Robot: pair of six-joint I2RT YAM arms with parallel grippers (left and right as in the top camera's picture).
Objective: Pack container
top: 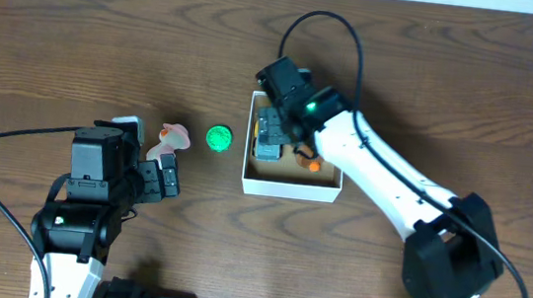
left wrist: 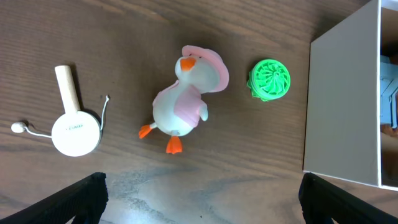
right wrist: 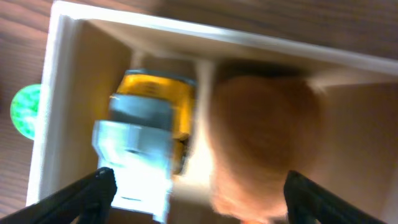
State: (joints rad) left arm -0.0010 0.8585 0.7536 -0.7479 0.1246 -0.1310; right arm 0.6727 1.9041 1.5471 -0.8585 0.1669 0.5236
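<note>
The container (top: 292, 184) is a square white box with a tan inside, right of the table's middle. In it lie a grey and yellow toy truck (top: 269, 135) and an orange toy (top: 306, 158). My right gripper (top: 290, 112) is open and empty over the box's far side. The right wrist view, which is blurred, shows the truck (right wrist: 149, 130) and the orange toy (right wrist: 261, 143) between its open fingers (right wrist: 200, 198). My left gripper (top: 167, 173) is open and empty just short of a pink and white duck (top: 174, 138). The duck (left wrist: 183, 102) lies ahead of the open fingers (left wrist: 202, 205).
A green ribbed ball (top: 219, 139) lies between the duck and the box; it also shows in the left wrist view (left wrist: 269, 79) and the right wrist view (right wrist: 25, 109). A white round disc with a wooden handle (left wrist: 74, 127) lies left of the duck. The box's wall (left wrist: 342, 106) stands at the right.
</note>
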